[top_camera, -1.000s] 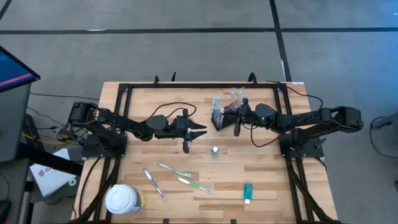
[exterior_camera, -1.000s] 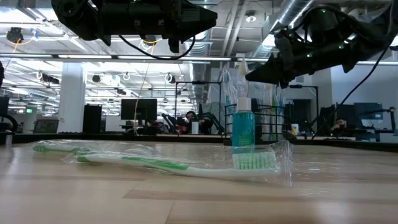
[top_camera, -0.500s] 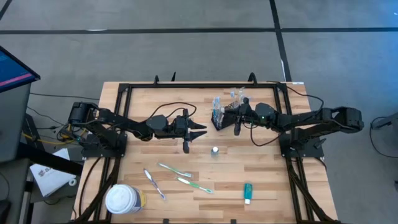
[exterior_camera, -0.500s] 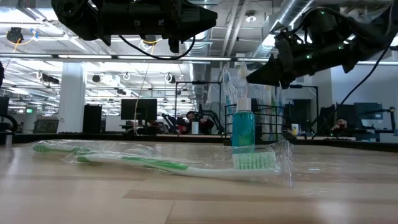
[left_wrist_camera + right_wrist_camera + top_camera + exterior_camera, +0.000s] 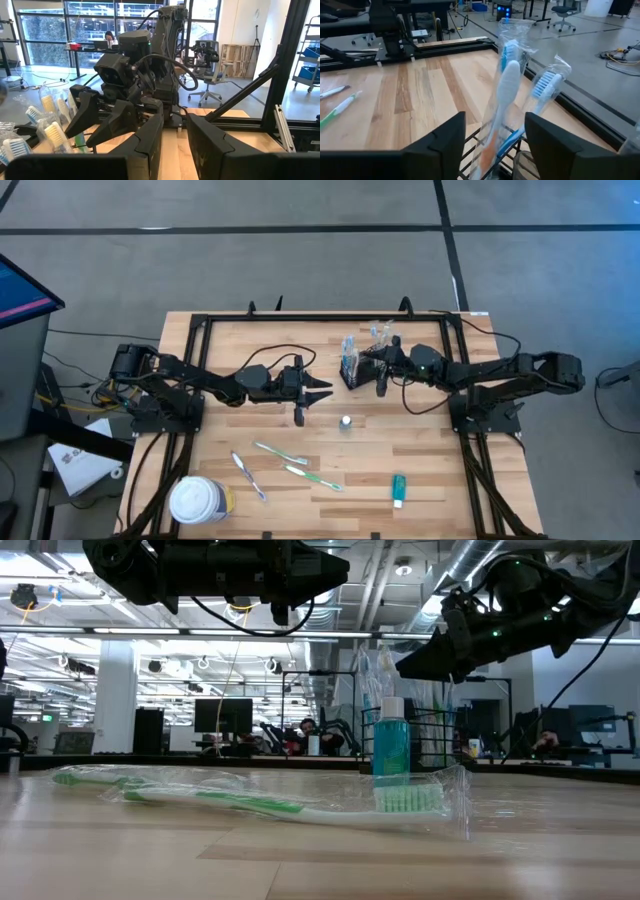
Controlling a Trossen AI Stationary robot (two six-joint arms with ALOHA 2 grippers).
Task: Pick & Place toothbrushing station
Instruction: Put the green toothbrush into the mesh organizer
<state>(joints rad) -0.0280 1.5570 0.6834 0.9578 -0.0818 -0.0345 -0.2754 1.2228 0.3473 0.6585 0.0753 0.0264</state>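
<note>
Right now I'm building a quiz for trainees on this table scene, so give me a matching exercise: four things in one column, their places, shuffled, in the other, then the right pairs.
Things:
1. wire caddy
2. white-lidded tub
3. teal tube
4. small bottle

Places:
A. near edge of the table, toward its right side
B. at the far middle, just in front of the right gripper
C. near left corner of the table
D. standing alone at the table's middle

Pairs: 1-B, 2-C, 3-A, 4-D
</note>
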